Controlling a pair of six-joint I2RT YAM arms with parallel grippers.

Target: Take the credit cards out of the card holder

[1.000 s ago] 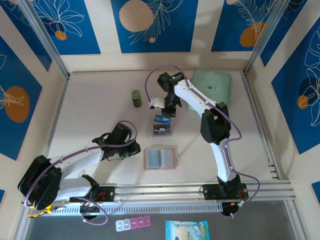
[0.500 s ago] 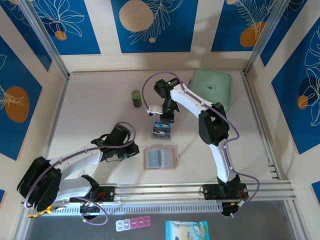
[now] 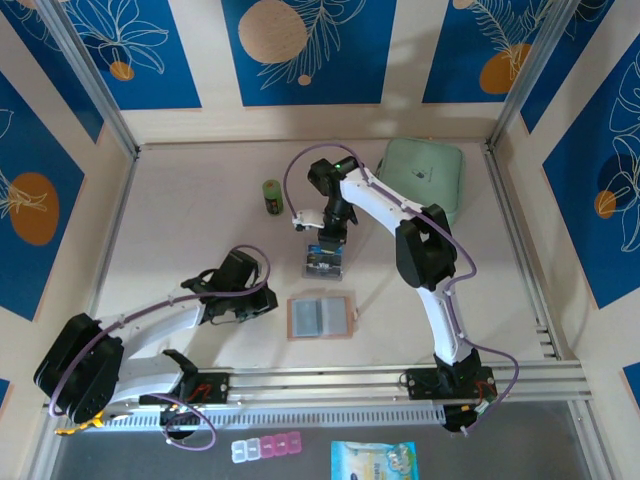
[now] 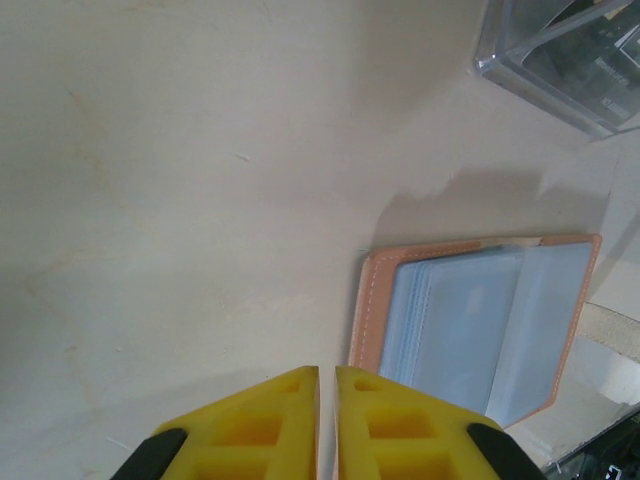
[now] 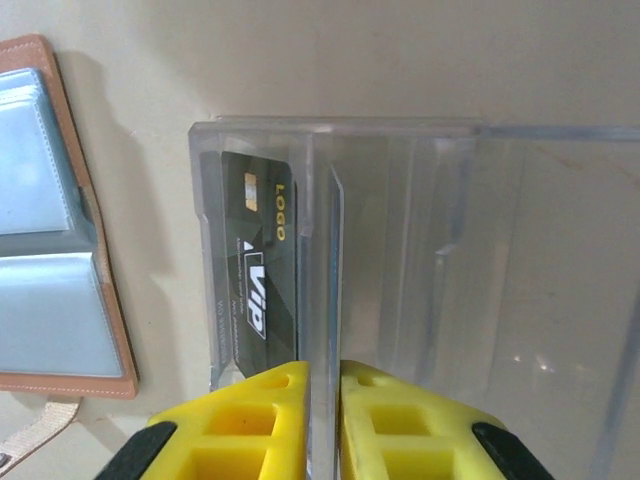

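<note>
The top camera looks down from above and behind the arm bases (image 3: 445, 381), far enough off to take in the whole table (image 3: 200, 220) and its walls (image 3: 300, 50). The left wrist camera looks down past the left gripper (image 4: 327, 425) from close above the table, with the holder (image 4: 470, 320) at lower right and a corner of the clear stand (image 4: 560, 55) at upper right. The right wrist camera looks down past the right gripper (image 5: 322, 420) from closer still onto the stand, the holder at its left edge, so all three views share holder and stand.
</note>
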